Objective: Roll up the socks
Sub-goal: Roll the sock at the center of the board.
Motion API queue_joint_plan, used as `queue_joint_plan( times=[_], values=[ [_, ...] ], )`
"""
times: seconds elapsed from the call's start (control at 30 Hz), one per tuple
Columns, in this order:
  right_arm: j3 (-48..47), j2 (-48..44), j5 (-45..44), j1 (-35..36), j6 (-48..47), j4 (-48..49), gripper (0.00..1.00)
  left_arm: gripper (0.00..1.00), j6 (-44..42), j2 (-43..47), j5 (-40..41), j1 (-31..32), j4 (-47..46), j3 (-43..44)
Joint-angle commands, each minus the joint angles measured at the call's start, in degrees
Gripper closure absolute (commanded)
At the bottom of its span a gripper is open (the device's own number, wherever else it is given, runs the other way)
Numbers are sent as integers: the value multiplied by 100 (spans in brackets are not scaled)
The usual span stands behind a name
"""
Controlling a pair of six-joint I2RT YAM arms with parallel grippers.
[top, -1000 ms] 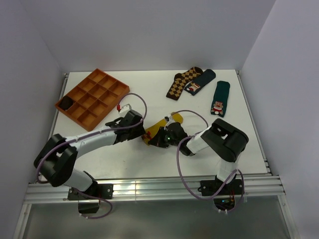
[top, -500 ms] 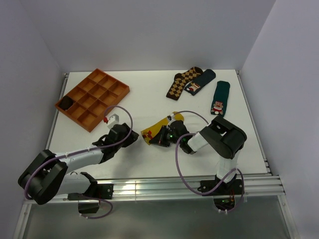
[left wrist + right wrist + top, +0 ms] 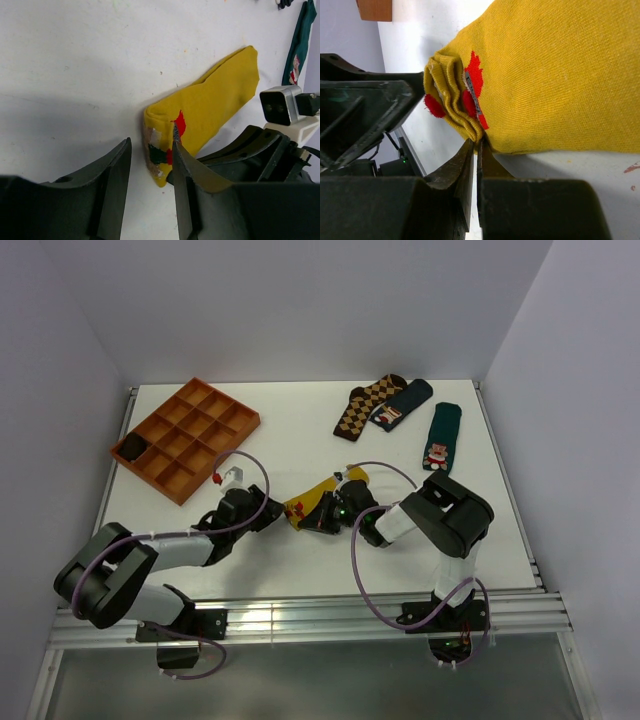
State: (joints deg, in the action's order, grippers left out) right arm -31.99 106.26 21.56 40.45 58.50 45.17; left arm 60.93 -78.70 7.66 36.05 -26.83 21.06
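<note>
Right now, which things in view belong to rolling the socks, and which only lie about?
For the job: mustard-yellow sock, partly folded; right hand, shut on its folded end; left hand, open beside it; brown argyle sock; two dark green socks.
Lying about: orange compartment tray.

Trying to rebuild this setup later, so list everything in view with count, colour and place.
yellow sock: 1 visible, mustard with a red figure, table centre, one end folded over
argyle sock: 1, brown and tan, far right part of the table
dark green socks: 2, one beside the argyle sock, one further right with a Santa figure
tray: 1, orange, compartmented, far left
dark item: 1, black, in the tray's left corner compartment
table: 1, white
left gripper: 1, black, open at the yellow sock's folded end
right gripper: 1, black, shut on the yellow sock's folded edge
</note>
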Motion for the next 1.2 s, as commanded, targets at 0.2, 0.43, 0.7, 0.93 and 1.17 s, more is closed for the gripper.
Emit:
queue_joint_plan(
  times=[0.2, 0.43, 0.7, 0.93, 1.17],
  values=[
    [-88, 141, -73, -46, -163, -632, 100, 58, -72, -5, -291, -142, -1043, -436],
    [-106, 115, -91, -37, -181, -685, 100, 58, -151, -242, -476, -169, -1298, -445],
    [-123, 114, -73, -46, -190, -702, 100, 59, -195, -542, -617, -169, -1395, -374],
    [-141, 132, -56, -46, -207, -702, 100, 58, -309, -673, -678, -169, -1545, -401],
    [-194, 132, -29, -46, -234, -773, 100, 55, -353, -963, -713, -169, -1457, -182]
  ],
)
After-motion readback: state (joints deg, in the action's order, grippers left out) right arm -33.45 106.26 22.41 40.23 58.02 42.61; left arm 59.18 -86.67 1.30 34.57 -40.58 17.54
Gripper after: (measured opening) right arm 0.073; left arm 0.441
